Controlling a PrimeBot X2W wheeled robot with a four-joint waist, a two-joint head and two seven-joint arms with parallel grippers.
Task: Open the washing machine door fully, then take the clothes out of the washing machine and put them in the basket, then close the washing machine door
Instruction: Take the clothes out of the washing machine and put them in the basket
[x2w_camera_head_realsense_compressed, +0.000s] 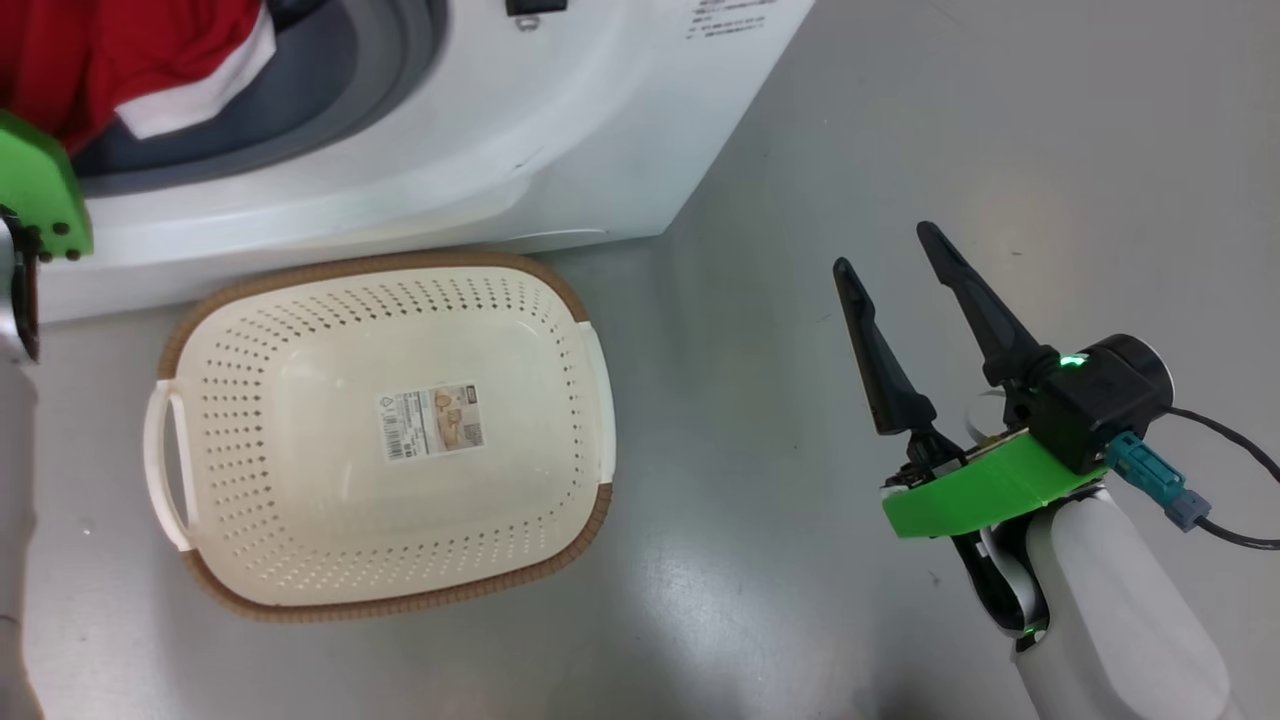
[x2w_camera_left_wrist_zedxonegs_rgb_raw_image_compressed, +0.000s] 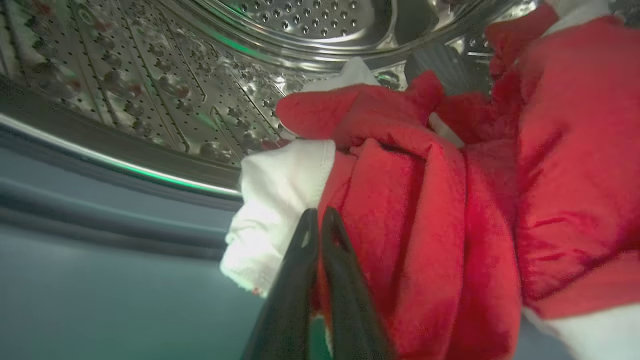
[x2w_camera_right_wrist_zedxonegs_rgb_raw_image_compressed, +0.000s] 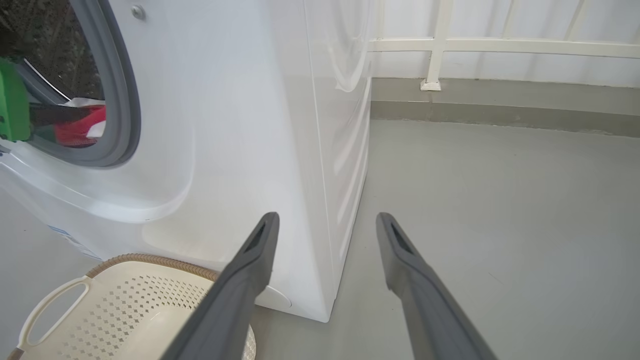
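I look out over a smooth, glossy grey floor (x2w_camera_head_realsense_compressed: 900, 120) that throws back soft patches of light and carries a few small dark specks. At its far edge a low grey kerb (x2w_camera_right_wrist_zedxonegs_rgb_raw_image_compressed: 500, 102) runs along the wall. On that kerb stands a white railing of slim posts and a horizontal bar (x2w_camera_right_wrist_zedxonegs_rgb_raw_image_compressed: 500, 47).

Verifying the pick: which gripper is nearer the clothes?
Left. The left gripper is inside the washing machine, fingers shut against the clothes; the right gripper hangs open over the floor, beside the basket.
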